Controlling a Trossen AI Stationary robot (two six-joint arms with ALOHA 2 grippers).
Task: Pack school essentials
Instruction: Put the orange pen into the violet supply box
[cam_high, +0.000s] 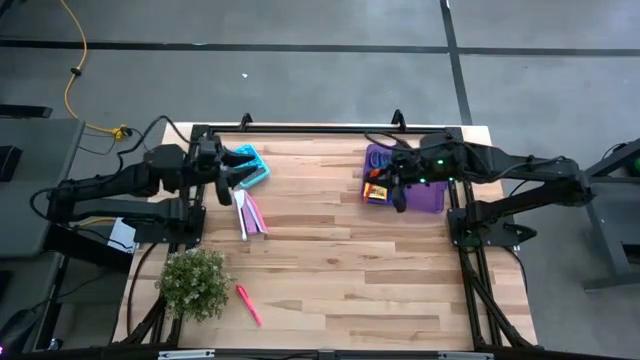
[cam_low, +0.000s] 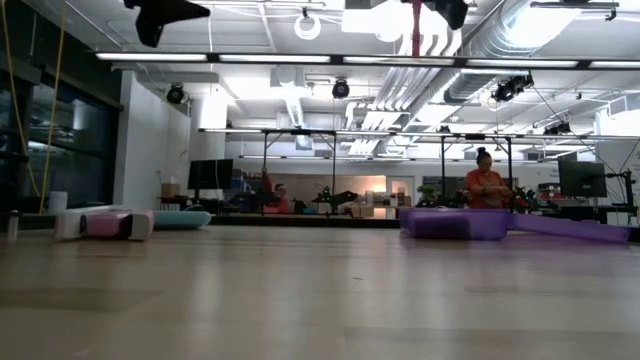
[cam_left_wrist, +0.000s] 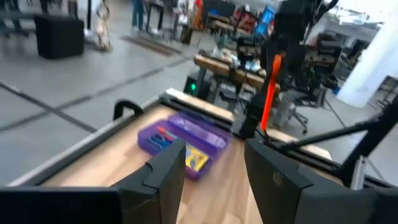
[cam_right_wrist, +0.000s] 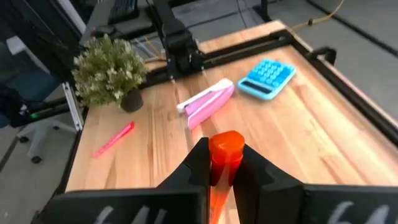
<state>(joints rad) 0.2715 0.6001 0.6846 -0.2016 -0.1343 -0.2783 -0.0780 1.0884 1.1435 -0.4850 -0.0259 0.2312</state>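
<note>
Scissors (cam_high: 376, 161) and crayons (cam_high: 376, 193) lie cased; right pincer (cam_high: 400, 196) pinches an orange pen (cam_right_wrist: 224, 163); left pincer (cam_high: 243, 166) spread; pink pen (cam_high: 247, 304) remains near the desk's front-left corner.

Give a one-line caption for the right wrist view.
Right gripper clamps an orange pen above the table, facing calculator, pink stapler, and plant.

Bright overhead lighting, soft shadows (wrist views blurred)
</note>
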